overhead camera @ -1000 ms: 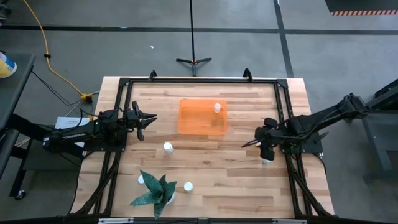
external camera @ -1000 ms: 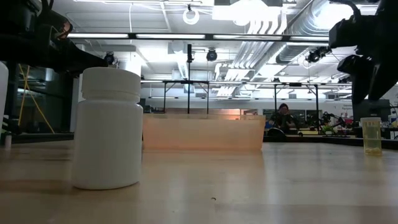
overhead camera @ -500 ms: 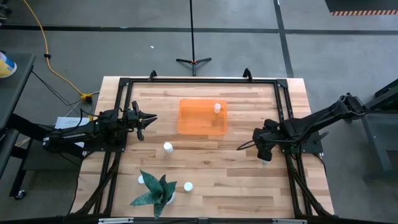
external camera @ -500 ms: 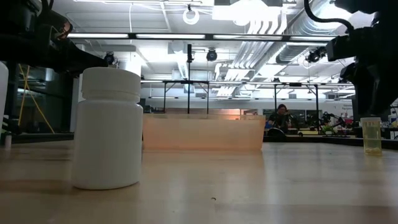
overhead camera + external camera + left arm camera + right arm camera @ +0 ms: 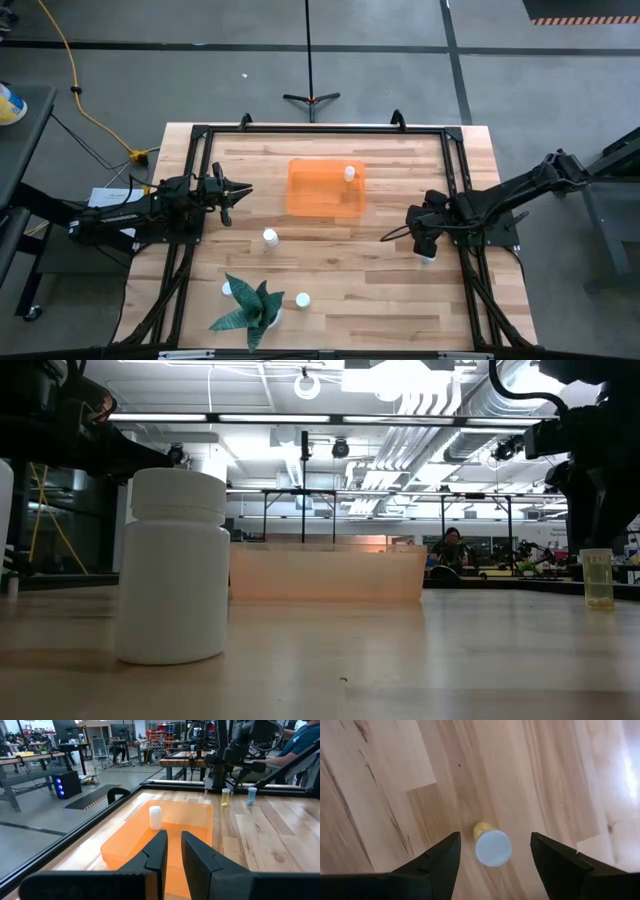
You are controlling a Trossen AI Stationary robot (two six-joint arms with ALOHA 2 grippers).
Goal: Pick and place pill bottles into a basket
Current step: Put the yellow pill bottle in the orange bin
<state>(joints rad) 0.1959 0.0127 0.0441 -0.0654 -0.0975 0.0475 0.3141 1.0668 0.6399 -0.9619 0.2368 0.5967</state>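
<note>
The orange basket [image 5: 325, 187] lies at the table's far middle with one white pill bottle [image 5: 349, 173] standing in it. That bottle also shows in the left wrist view [image 5: 155, 817]. Three white bottles stand on the table [image 5: 269, 237], [image 5: 227, 289], [image 5: 302, 299]. A yellowish bottle [image 5: 492, 847] stands at the right, also seen in the low view [image 5: 598, 578]. My right gripper [image 5: 495, 837] is open and points down right above it, one finger on either side, touching nothing. My left gripper [image 5: 243, 189] is slightly open and empty, left of the basket.
A white pot with a green spiky plant [image 5: 250, 305] stands at the near left between two bottles. A black frame [image 5: 455, 180] runs around the table. A bluish small bottle [image 5: 251, 796] shows beside the yellowish one. A person [image 5: 455, 545] sits far behind.
My right gripper has shifted a little toward the table's left and near edges and now stands over the yellowish bottle. It has stayed open. The bottle has not moved.
</note>
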